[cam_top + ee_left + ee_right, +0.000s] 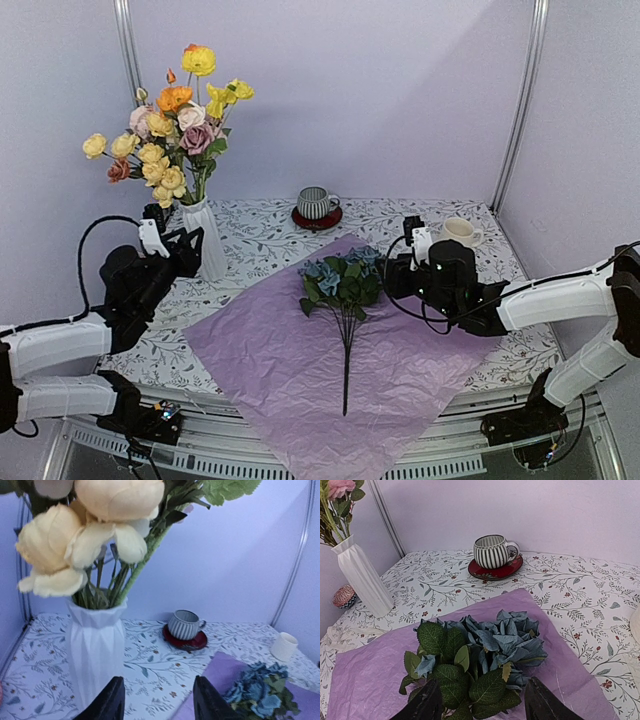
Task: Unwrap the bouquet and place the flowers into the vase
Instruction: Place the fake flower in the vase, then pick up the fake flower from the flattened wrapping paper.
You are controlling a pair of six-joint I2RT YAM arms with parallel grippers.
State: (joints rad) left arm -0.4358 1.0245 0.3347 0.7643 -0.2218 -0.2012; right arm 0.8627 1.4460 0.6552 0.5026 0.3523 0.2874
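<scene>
The white ribbed vase (207, 243) stands at the back left and holds several orange, yellow, pink and cream flowers (172, 130). My left gripper (186, 250) is just beside the vase (95, 645), open, with only tablecloth between its fingers (111, 702). The pink-lilac paper (290, 360) lies spread flat on the table. A bunch of dusty-blue roses (343, 280) with dark leaves lies on it, stem towards the near edge. My right gripper (396, 274) is at the bunch's right side; in its wrist view the open gripper (482, 705) straddles the leaves of the roses (495, 645).
A grey striped mug (317, 204) on a red saucer stands at the back centre. A cream mug (459, 232) sits at the back right. A small pink ball-like object (344, 596) and pale ribbon (340, 635) lie left of the vase (362, 577).
</scene>
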